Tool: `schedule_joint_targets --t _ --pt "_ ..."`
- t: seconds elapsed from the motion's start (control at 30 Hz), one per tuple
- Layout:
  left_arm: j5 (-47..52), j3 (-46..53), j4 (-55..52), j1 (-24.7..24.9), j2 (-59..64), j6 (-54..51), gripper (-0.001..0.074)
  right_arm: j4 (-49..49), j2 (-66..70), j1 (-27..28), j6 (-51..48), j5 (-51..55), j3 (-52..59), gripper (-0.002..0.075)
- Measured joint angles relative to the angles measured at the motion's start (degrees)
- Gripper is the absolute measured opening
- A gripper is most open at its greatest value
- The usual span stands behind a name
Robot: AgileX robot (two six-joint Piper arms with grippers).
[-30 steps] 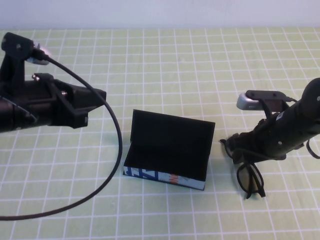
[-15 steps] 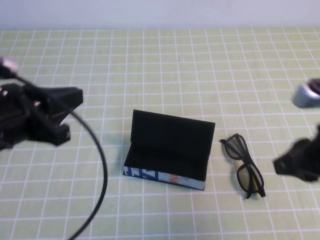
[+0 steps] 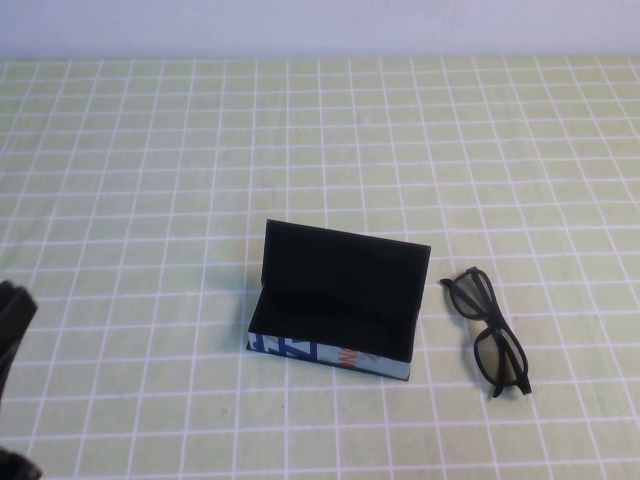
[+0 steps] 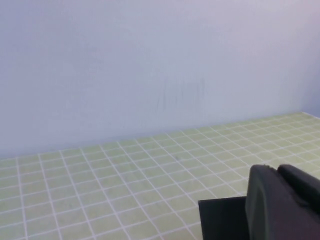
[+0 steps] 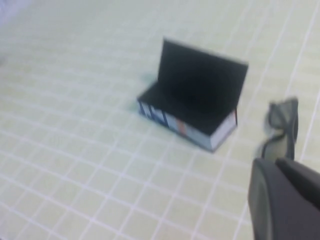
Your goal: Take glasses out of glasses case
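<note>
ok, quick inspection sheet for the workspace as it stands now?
Surface: green mat with a white grid, flat and unmarked.
Job's things: glasses case open, lid upright, nothing seen inside; glasses lying on the mat beside the case, on the robot's right, apart from it.
Clutter: nothing seen.
Grippers: left tool only a dark edge at the high view's left border; right tool out of the high view, its dark body shows in its wrist view, holding nothing.
Cables: nothing seen.
Surroundings: plain pale wall behind the mat.

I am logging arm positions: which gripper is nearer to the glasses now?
Probably right. The right gripper is raised well above the mat; the left gripper is at the table's left edge, beyond the glasses case.
</note>
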State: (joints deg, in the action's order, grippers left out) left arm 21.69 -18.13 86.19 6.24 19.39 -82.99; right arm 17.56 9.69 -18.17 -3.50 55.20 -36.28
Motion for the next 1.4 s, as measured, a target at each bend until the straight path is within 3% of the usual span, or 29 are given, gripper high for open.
schedule_joint_targets --t 0.23,0.53,0.73,1.23,1.4 --pt "-6.85 8.72 0.67 0.00 -10.44 0.12 -0.0004 0.00 -7.72 0.00 0.03 -5.67 1.04 -0.0016" --pt "-21.69 19.30 1.94 0.00 -11.26 0.20 -0.0004 -0.04 -7.47 0.00 -2.97 -36.66 17.05 -0.0016" --pt "-23.15 19.55 3.19 0.00 -11.26 0.20 -0.0004 -0.04 -6.54 0.00 -3.17 -51.36 28.05 -0.0016" --pt "-23.24 19.55 3.19 0.00 -11.26 0.24 -0.0004 0.07 -6.54 0.00 -1.50 -43.95 37.86 -0.0016" --pt "-23.24 19.55 3.19 0.00 -11.26 0.35 -0.0004 -5.40 -7.61 2.53 -1.50 -44.14 37.86 -0.0016"
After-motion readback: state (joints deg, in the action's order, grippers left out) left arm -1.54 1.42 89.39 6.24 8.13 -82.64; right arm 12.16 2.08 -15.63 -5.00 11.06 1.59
